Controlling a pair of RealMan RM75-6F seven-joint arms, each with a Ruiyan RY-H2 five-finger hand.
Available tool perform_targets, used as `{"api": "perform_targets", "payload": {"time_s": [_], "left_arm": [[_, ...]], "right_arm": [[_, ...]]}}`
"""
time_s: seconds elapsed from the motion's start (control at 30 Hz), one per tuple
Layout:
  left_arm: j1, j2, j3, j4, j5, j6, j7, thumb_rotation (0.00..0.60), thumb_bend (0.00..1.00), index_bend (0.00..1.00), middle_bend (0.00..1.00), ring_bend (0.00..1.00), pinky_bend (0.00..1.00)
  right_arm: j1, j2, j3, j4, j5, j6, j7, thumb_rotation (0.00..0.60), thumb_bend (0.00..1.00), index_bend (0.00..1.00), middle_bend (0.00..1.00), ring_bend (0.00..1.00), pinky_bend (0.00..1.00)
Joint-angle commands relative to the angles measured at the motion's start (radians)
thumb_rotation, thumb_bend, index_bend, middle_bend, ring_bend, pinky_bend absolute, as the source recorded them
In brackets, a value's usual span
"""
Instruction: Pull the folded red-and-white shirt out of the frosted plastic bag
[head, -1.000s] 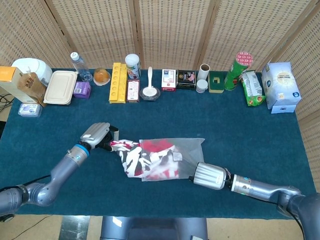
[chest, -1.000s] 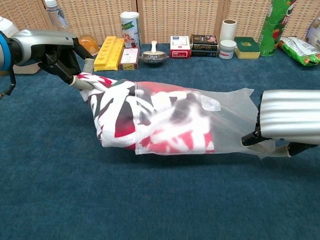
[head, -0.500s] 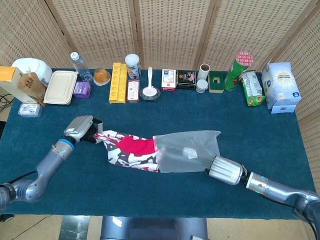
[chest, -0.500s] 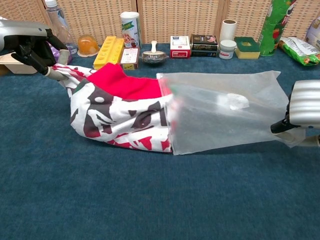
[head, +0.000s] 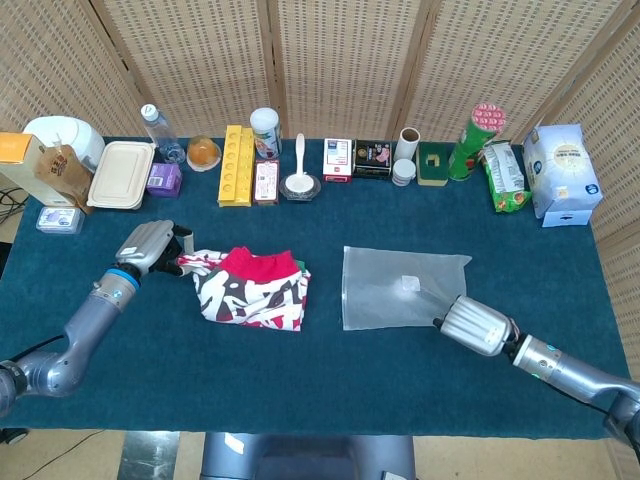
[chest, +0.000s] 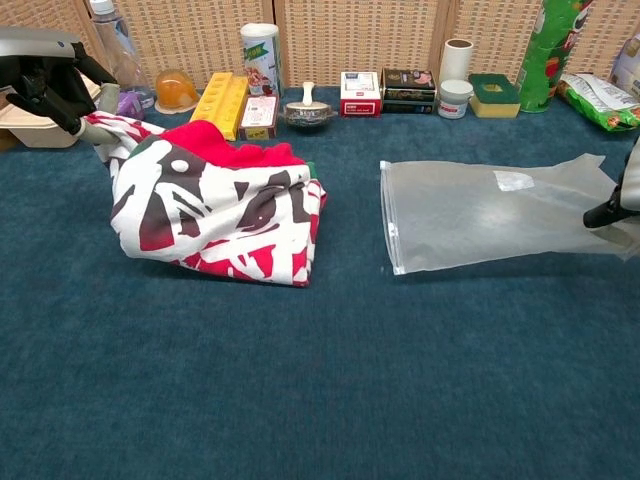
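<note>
Shirt (head: 252, 289) free on blue tablecloth (head: 320, 390) — left robot hand (head: 150, 247) grips it; right robot hand (head: 470, 325) pinches bag (head: 395, 287).

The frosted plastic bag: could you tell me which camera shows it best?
The head view shows the whole frosted plastic bag flat on the table, with the right hand at its corner. The chest view gives its open mouth closer, but crops that far end.

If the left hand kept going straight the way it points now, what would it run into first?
The left hand points toward the shirt, whose corner it already grips, so it would push straight into that bundle. The empty bag lies further along, apart from the shirt.
</note>
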Motion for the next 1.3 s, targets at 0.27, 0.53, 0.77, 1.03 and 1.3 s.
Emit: {"api": "perform_targets", "payload": {"time_s": [0.27,0.53,0.77,1.03,1.3], "left_arm": [[0.059,0.059,0.012,-0.032,0.140,0.080,-0.030,0.600,0.10,0.08,0.12,0.01,0.18],[0.186,0.131,0.060,-0.127,0.253,0.284,0.008,0.600,0.10,0.08,0.11,0.01,0.17],[0.303,0.180,0.123,-0.164,0.343,0.426,0.019,0.600,0.10,0.08,0.11,0.01,0.18],[0.485,0.183,0.188,-0.098,0.396,0.636,-0.021,0.600,0.10,0.08,0.11,0.01,0.18],[0.631,0.164,0.224,-0.064,0.433,0.796,-0.059,0.600,0.10,0.11,0.11,0.01,0.18]], "right_arm": [[-0.025,0.030,0.067,-0.117,0.099,-0.057,-0.006,0.600,0.00,0.11,0.30,0.47,0.62],[-0.070,0.073,0.151,-0.224,0.211,-0.031,0.033,0.600,0.00,0.09,0.25,0.42,0.53],[-0.132,0.118,0.215,-0.314,0.333,-0.021,0.078,0.600,0.00,0.04,0.21,0.35,0.48],[-0.254,0.213,0.268,-0.514,0.558,-0.049,-0.037,0.599,0.00,0.06,0.19,0.29,0.42],[-0.367,0.237,0.288,-0.572,0.619,0.041,-0.049,0.597,0.01,0.18,0.24,0.29,0.41]]}}
